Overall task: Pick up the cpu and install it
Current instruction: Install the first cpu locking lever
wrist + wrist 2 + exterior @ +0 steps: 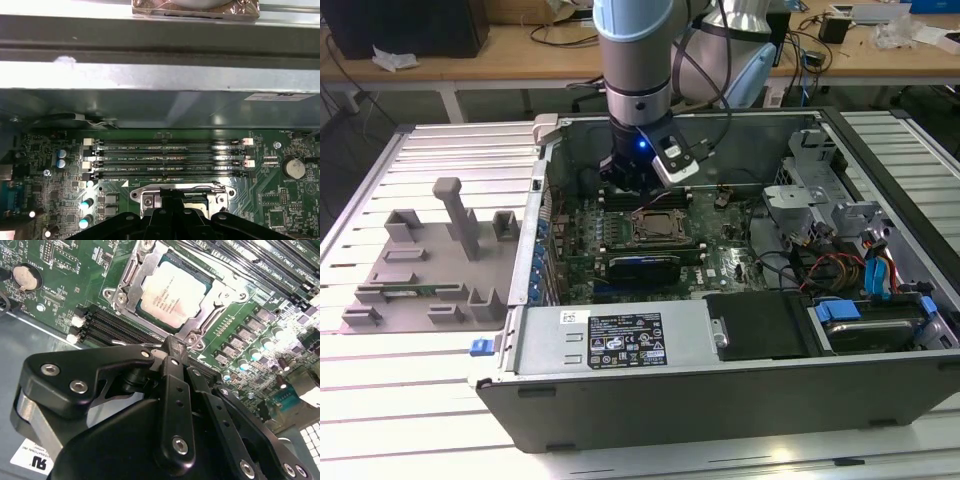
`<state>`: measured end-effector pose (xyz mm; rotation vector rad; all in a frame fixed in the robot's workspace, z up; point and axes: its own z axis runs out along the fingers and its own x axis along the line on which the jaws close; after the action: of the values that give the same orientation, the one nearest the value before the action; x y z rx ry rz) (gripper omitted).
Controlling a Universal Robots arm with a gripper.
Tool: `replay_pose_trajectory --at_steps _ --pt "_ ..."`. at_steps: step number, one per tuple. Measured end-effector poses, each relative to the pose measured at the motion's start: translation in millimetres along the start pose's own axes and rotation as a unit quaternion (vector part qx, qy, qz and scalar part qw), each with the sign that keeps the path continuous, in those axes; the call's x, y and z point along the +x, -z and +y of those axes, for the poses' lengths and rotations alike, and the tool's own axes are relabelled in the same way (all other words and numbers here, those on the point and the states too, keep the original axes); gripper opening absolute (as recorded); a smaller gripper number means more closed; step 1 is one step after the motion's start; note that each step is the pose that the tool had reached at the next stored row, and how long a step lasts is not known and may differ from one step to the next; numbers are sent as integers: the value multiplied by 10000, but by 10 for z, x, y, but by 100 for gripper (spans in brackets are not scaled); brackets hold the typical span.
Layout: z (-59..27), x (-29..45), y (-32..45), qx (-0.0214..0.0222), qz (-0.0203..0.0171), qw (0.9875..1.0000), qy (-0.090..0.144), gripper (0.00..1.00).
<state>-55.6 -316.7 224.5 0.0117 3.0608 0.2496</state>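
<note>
Cpu (172,295): lies flat in the socket of the green motherboard (235,302), inside the open computer case (740,390). The end effector (174,349) hangs just above the socket's edge and carries nothing I can see. Apart or together: cannot tell.

Risks (judgement): if the cpu sits slightly askew, a downward push could bend the socket contacts. A sideways drift could knock the white latches of the memory slots (170,159) just beside the socket.

Materials: the cpu top is a matt silvery plate, square, with a dark green rim. The retention frame (131,292) is bright stamped metal with screw heads. The end effector is smooth black rigid links joined by silver screws. The slots are long, narrow black plastic.
</note>
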Motion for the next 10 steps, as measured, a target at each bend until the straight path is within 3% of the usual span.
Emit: replay_pose_trajectory --at_steps 10 --pt "50 -29 -60 7 -10 10000 -57 11"
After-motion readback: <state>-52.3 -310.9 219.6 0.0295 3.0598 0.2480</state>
